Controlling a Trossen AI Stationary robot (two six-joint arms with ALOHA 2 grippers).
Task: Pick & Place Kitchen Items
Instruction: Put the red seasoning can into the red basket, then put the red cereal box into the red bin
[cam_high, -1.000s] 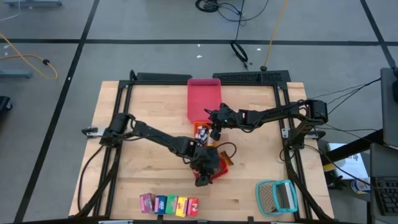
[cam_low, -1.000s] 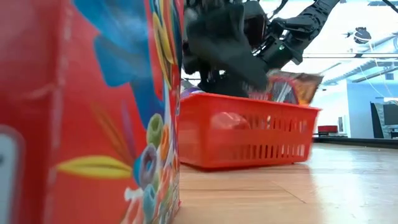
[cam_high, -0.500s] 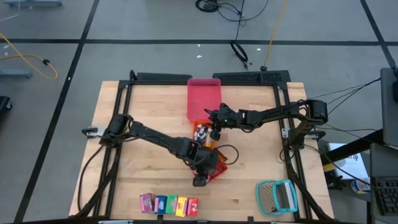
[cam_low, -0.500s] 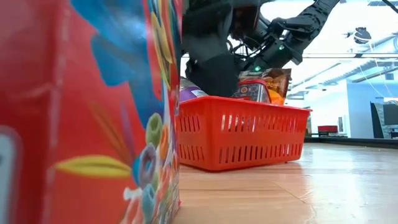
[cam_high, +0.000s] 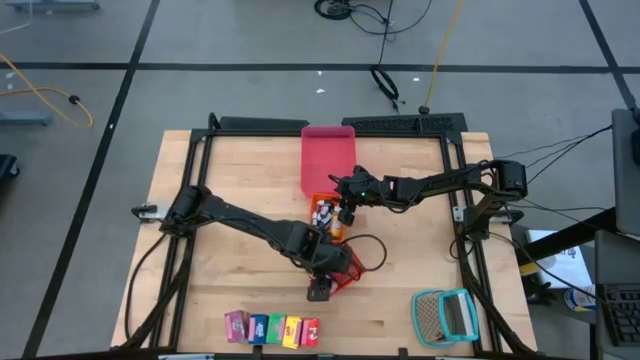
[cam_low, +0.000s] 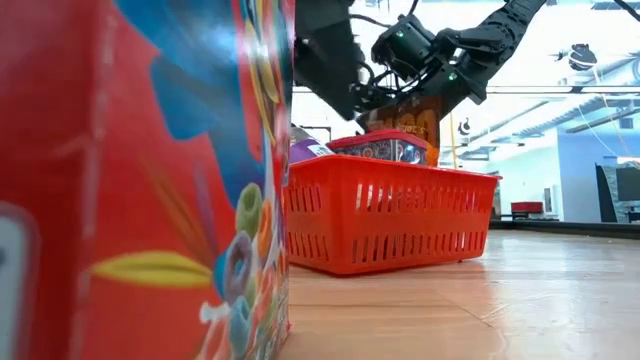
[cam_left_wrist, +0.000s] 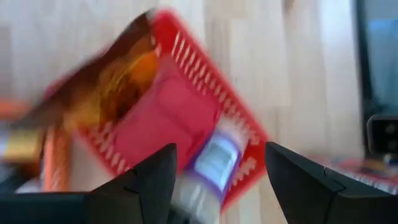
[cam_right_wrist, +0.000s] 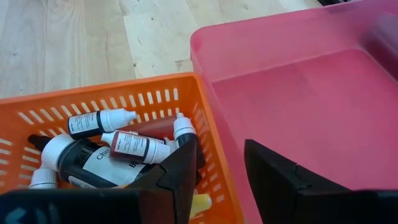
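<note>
Since the earlier high view, left gripper (cam_high: 320, 290) has risen a little; it sits at the near corner of the red basket (cam_high: 345, 268). In the low view the dark arm that blocked the basket has lifted clear, so the basket's contents show above the rim.

Left gripper: fingers (cam_left_wrist: 140, 183) apart in its wrist view, nothing between them. Motion blur there, but the red basket (cam_left_wrist: 186, 112) is ahead of the fingers with an orange-brown packet (cam_left_wrist: 112, 87) in it and a white-and-purple bottle-like item (cam_left_wrist: 214, 158) lying across its rim.

Low view: red-lidded container (cam_low: 385, 147) and orange packet (cam_low: 420, 118) stand up out of the red basket (cam_low: 400, 215). A cereal carton (cam_low: 140, 180) fills the foreground.

Right gripper (cam_high: 345, 205): hovers over the orange basket (cam_high: 325, 212), next to the pink tray (cam_high: 328, 155). Fingers (cam_right_wrist: 180, 168) apart, empty. Below them the orange basket (cam_right_wrist: 112, 106) holds several small bottles (cam_right_wrist: 134, 146) with white caps, lying on their sides; pink tray (cam_right_wrist: 298, 93) bare.

Row of small cartons (cam_high: 272, 327) untouched along the near edge. Teal-framed mesh item (cam_high: 445, 315) at the near right corner.

Judgement: left arm looks between a drop into the red basket and its next pick. Next move probably calls for reaching the carton row, or for the right gripper to descend squarely on one bottle without snagging its neighbours.
</note>
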